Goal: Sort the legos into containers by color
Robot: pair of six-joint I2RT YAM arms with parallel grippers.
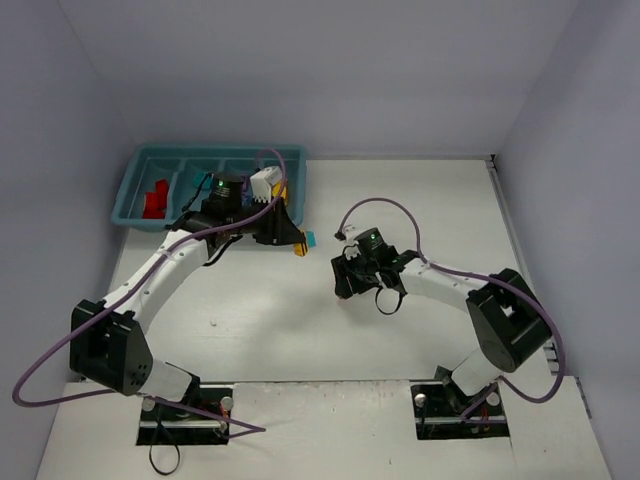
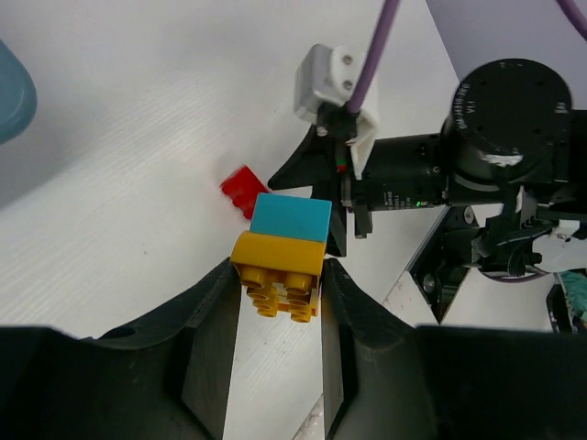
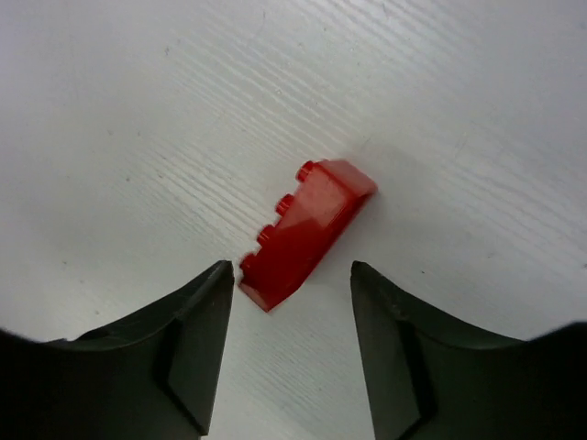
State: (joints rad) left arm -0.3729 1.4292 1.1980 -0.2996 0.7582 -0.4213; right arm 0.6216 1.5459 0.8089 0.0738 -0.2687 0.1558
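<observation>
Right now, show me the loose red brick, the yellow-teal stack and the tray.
red brick [image 3: 310, 229], right wrist view, sloped top face.
yellow-teal stack [image 2: 277, 268], left wrist view, yellow brick's side.
tray [image 1: 125, 188], top external view, left rim.

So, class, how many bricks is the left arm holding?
2: a yellow brick pinched between the left fingers, and a teal brick attached to its far end. More could be hidden behind.
</observation>
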